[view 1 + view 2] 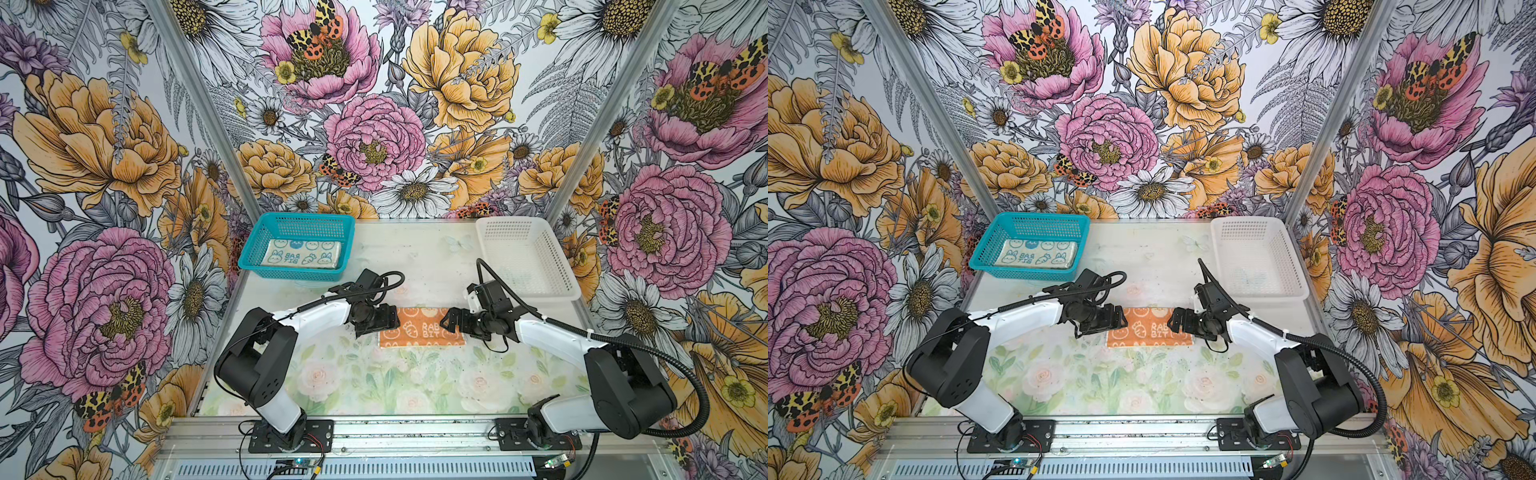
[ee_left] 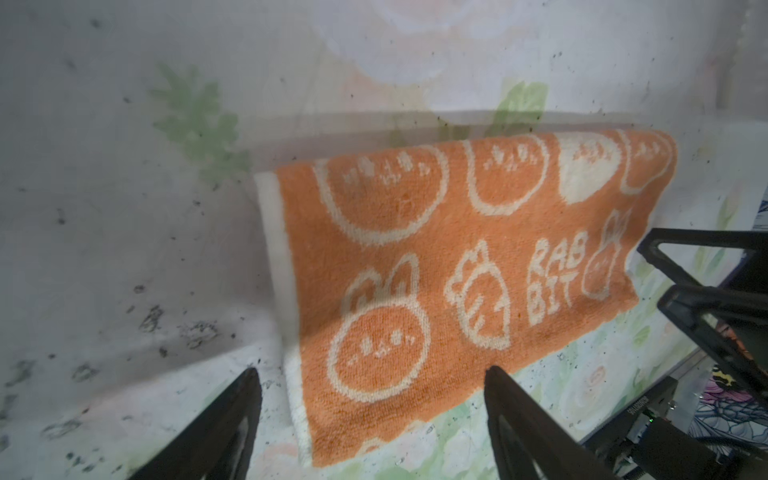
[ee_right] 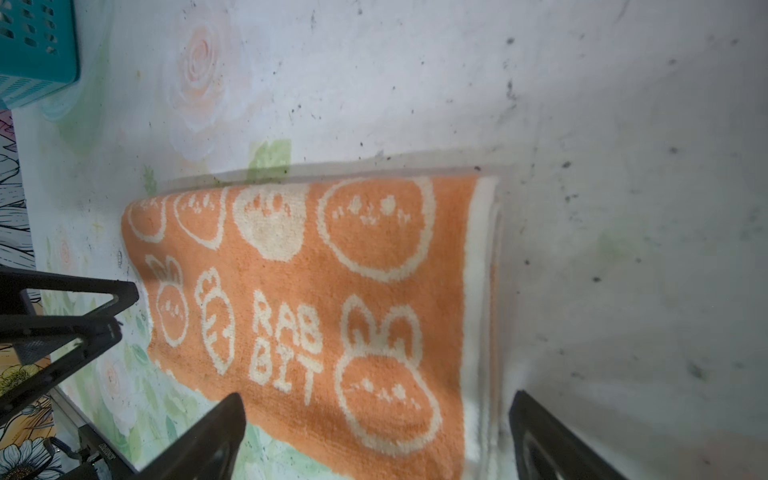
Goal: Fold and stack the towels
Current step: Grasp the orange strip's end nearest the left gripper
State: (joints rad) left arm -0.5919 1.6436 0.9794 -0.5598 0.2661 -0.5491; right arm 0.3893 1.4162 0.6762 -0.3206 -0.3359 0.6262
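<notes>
An orange towel [image 1: 422, 329] [image 1: 1150, 332] with white bunnies and "RABBIT" lettering lies on the table as a folded strip, between my two grippers. My left gripper [image 1: 375, 328] [image 1: 1100, 326] hangs over its left end, open, fingers astride the near corner [image 2: 370, 370]. At the right end my right gripper [image 1: 451, 322] [image 1: 1177, 320] is open too, jaws spanning the white-edged end [image 3: 378, 394]. Neither holds the towel [image 2: 436, 266] [image 3: 316, 316]. A folded cream towel [image 1: 301, 254] [image 1: 1038, 254] with blue bunnies lies in the teal basket [image 1: 305, 216] [image 1: 1042, 215].
A white mesh basket [image 1: 511, 219] [image 1: 1246, 219] stands at the back right with nothing showing in it. The teal basket is at the back left, just behind the left arm. Floral walls close in three sides. The arm bases sit on the front rail.
</notes>
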